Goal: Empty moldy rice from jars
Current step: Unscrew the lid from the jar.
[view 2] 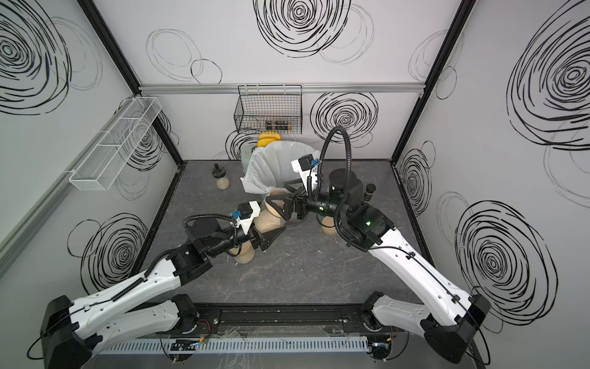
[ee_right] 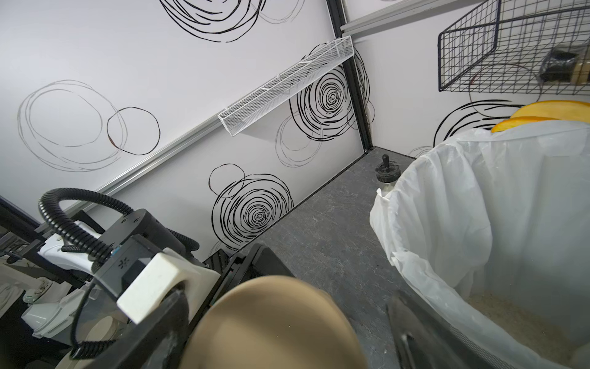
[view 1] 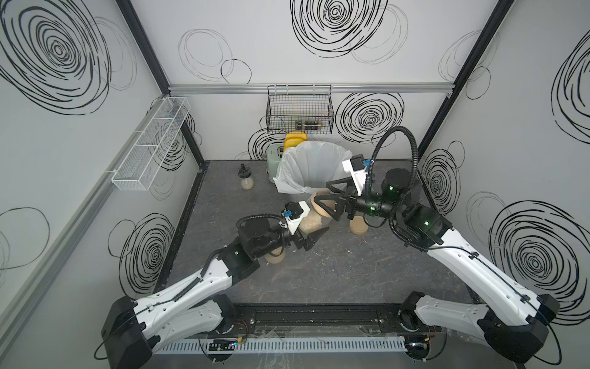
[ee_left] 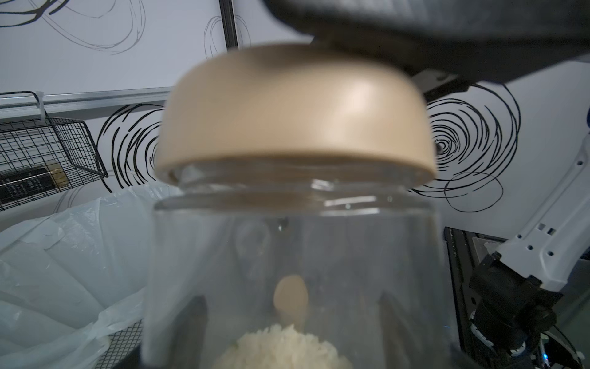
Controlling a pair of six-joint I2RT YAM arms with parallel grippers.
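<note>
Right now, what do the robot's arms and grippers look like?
Both the left arm and right arm have white link shells and black joints, with black wires along the shells. A black ribbed conduit loops at each wrist. Green lights glow on the right arm's joints. The left gripper and right gripper have black triangular fingers beside a white camera mount with a blue connector.

Glossy clear jar (ee_left: 293,249), matt tan lid (ee_left: 293,121), crinkled plastic liner (ee_left: 64,255) (translucent white)

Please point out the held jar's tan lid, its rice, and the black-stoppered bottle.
tan lid (ee_left: 297,108): left wrist view, its side wall.
rice (ee_left: 281,348): left wrist view, top of heap.
black-stoppered bottle (view 1: 247,183): a top view, glass body.
</note>
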